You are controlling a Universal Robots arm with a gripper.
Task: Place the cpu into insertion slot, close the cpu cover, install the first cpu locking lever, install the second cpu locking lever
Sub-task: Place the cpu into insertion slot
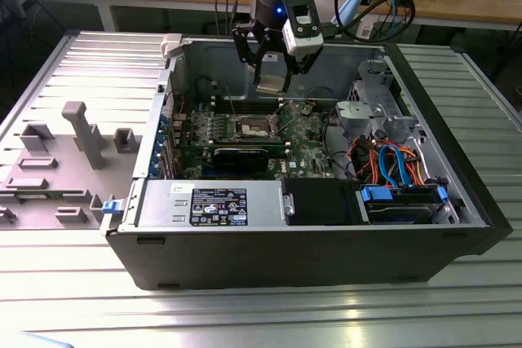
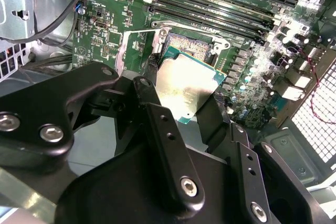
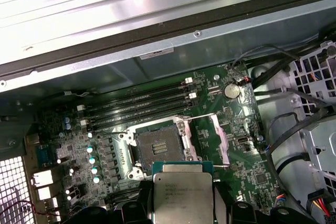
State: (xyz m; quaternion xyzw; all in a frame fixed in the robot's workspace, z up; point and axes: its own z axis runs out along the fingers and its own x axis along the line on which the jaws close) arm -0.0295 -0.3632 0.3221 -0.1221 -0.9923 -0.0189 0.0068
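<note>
One grey moulded parts tray [image 1: 73, 152] lay on the ribbed metal table [image 1: 245, 315] at the exterior view's left, beside the open black computer case [image 1: 326, 250], which rested on its side so its green motherboard [image 1: 306, 132] faced up toward the arm. Above the board the gripper [image 1: 272, 77] was clamped on opposite edges of the small flat square silvery-tan cpu [image 3: 182, 195], holding it level and clear, near the square silver-rimmed insertion slot [image 3: 160, 148] but not yet in it. Beside the slot the thin silver cpu cover [image 3: 218, 136] appeared to stand raised, which I judge kept the dark centre bare for the chip.
</note>
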